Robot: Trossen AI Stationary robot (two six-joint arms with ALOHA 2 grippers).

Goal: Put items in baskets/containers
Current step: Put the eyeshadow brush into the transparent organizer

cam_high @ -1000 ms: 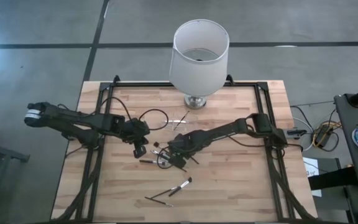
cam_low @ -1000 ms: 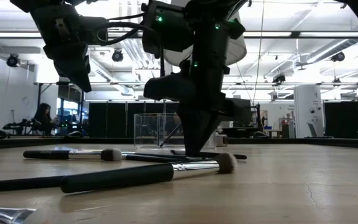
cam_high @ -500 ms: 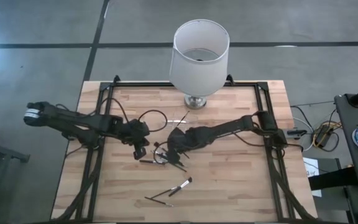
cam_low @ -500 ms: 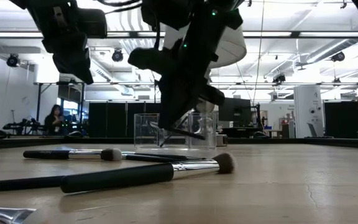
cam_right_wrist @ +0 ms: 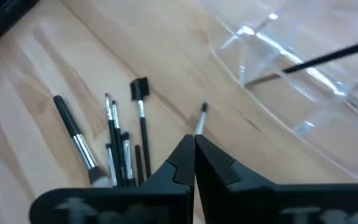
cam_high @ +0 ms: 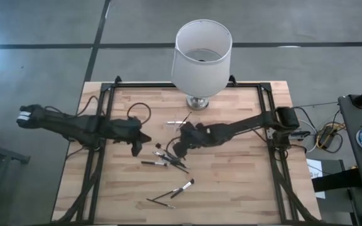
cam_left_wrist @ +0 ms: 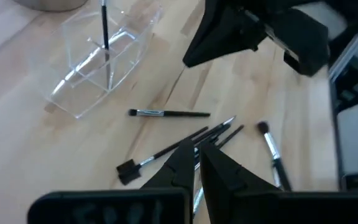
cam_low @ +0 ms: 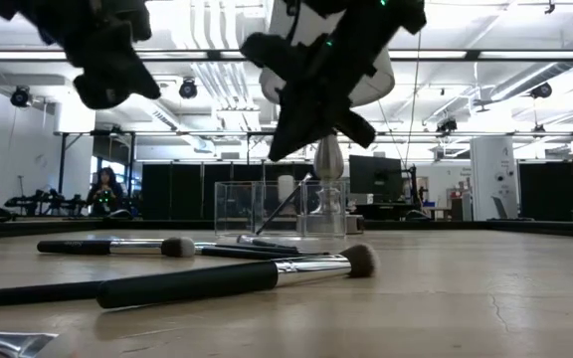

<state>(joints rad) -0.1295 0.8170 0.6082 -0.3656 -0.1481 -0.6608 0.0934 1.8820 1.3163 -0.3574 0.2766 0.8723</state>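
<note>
Wooden table (cam_high: 244, 188), lamp (cam_high: 200, 56) behind brushes (cam_high: 168, 160).

surface: wooden table (cam_high: 244, 188) | on it: scattered brushes (cam_high: 182, 188), clear holder (cam_left_wrist: 101, 59), lamp base (cam_high: 198, 102)

brushes (cam_high: 168, 158) scattered, one in clear holder (cam_left_wrist: 101, 59)

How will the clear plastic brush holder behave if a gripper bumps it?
The clear, thin-walled plastic brush holder looks light for its size, so it would probably slide on the smooth wooden table rather than resist. It sits low and wide, so tipping seems unlikely. The one thin dark brush leaning inside would likely rattle or shift.
</note>
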